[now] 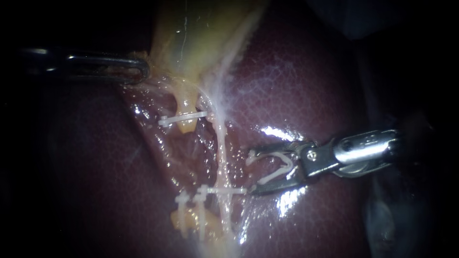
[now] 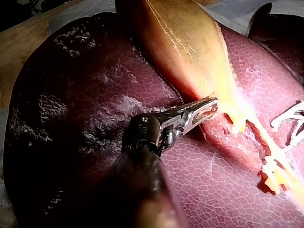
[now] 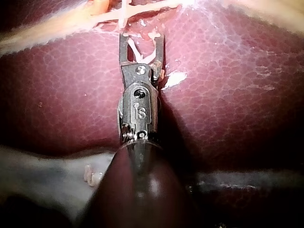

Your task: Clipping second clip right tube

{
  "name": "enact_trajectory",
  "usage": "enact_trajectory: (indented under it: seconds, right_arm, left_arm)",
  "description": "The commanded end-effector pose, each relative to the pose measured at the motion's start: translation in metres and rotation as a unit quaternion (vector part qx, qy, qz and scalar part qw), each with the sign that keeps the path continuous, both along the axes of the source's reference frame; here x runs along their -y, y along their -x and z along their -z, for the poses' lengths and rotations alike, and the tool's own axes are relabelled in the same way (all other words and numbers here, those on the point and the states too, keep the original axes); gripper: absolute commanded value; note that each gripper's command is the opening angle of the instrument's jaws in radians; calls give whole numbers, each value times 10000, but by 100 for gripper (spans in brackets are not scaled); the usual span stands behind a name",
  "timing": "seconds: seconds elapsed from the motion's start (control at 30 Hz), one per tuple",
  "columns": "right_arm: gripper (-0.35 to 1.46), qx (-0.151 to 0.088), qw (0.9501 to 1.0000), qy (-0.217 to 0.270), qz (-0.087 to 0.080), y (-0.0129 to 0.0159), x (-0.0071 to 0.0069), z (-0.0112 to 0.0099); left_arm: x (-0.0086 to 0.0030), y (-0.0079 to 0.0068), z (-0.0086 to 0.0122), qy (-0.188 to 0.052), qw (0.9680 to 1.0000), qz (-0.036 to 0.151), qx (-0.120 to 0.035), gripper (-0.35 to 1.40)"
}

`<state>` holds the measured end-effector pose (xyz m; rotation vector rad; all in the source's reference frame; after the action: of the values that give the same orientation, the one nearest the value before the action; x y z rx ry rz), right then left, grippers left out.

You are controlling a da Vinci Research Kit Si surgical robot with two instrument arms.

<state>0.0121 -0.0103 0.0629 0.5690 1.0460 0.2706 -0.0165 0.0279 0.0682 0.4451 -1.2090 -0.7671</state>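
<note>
The right instrument [image 1: 249,172] holds its pincer spread, a white clip [image 1: 277,174] seated against both halves, just beside the right tube [image 1: 221,153] and not around it. The left instrument [image 1: 141,69] pincer seemingly pinches the gallbladder [image 1: 191,33].

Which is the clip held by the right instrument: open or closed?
Open: the clip shows two legs spread in a V between the right instrument's jaws.

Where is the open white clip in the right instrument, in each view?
Endoscope: open clip in the right instrument, beside the pale tube.
Left wrist: open clip ahead of the left instrument, beyond the pale tube.
Right wrist: open clip at the right instrument's tip, facing the pale tube.
Shared landmark: pale tube.
</note>
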Motion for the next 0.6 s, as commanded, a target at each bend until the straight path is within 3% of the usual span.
enact_trajectory:
  seconds: [0.03, 0.17, 0.33, 0.6]
  right_arm:
    - [45, 30, 9998, -168, -82, 0, -1, 4]
    - [45, 76, 9968, -716, -349, 0, -7, 13]
    - [47, 95, 9878, -1416, -638, -1, -11, 20]
    - [47, 31, 9695, -2310, -822, -6, -8, 25]
  left_arm:
    - [0, 0, -1, 1, 10000, 0, -1, -35]
    - [0, 0, -1, 2, 10000, 0, -1, -35]
    - [0, 0, -1, 2, 10000, 0, -1, -35]
    - [0, 0, -1, 3, 10000, -1, -1, -35]
